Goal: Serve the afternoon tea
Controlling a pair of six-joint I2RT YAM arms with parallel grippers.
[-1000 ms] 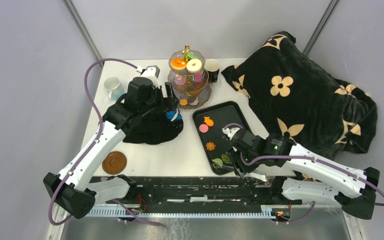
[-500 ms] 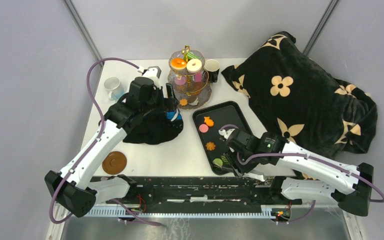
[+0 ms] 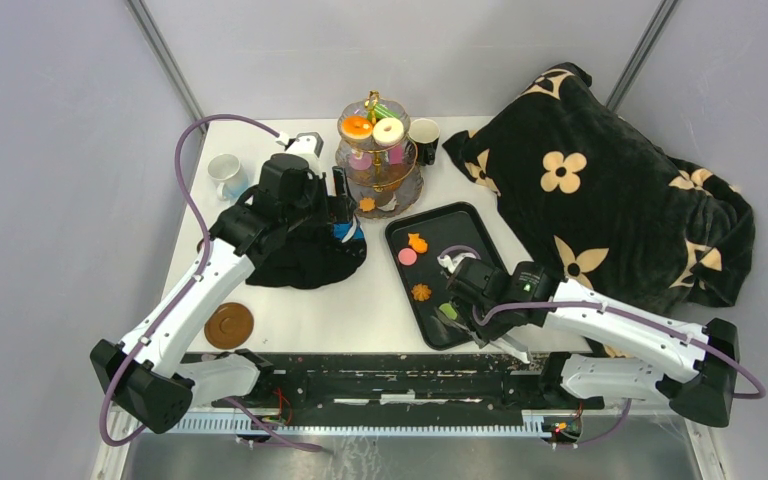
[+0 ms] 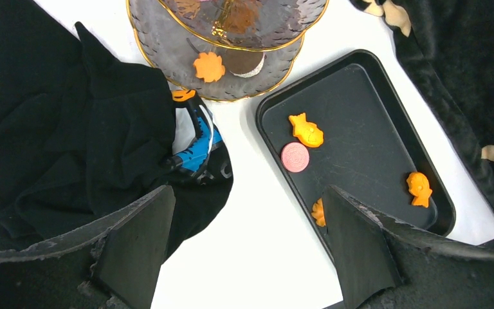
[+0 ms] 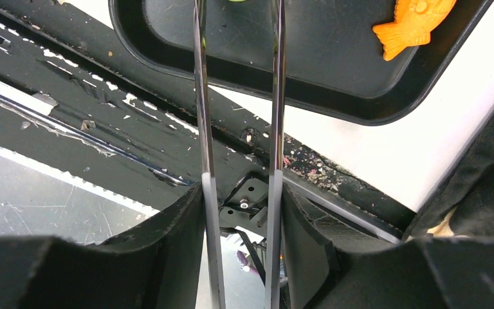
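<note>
Orange donut (image 3: 357, 126) and white donut (image 3: 389, 131) are up on the top tier of the stand (image 3: 408, 186), with pink pieces (image 3: 396, 154) on the tier below, so serving looks well under way. From above, the black tray (image 3: 465, 228) on the tabletop (image 3: 360, 300) carries a fish cookie (image 3: 417, 242), a pink disc (image 3: 407, 257), a round cookie (image 3: 421, 292) and a green disc (image 3: 446, 310), that last one tucked against the right arm (image 3: 600, 320).

Left wrist view: the left gripper (image 4: 247, 191) hangs over the tabletop, jaws spread wide, nothing between them. A black cloth (image 4: 58, 141) lies to one side and the tray to the other. Another cookie (image 4: 419, 188) shows by the tray's right edge, and a scalloped cookie (image 4: 208, 66) rests on the stand's bottom tier.

Right wrist view: the right gripper (image 5: 240, 193) is clamped on metal tongs (image 5: 201, 96), blades apart, reaching over the tray's corner toward a sliver of green. Their tips run out of frame, so I cannot tell if they touch it. My read is roughly halfway, with five pieces left on the tray.
</note>
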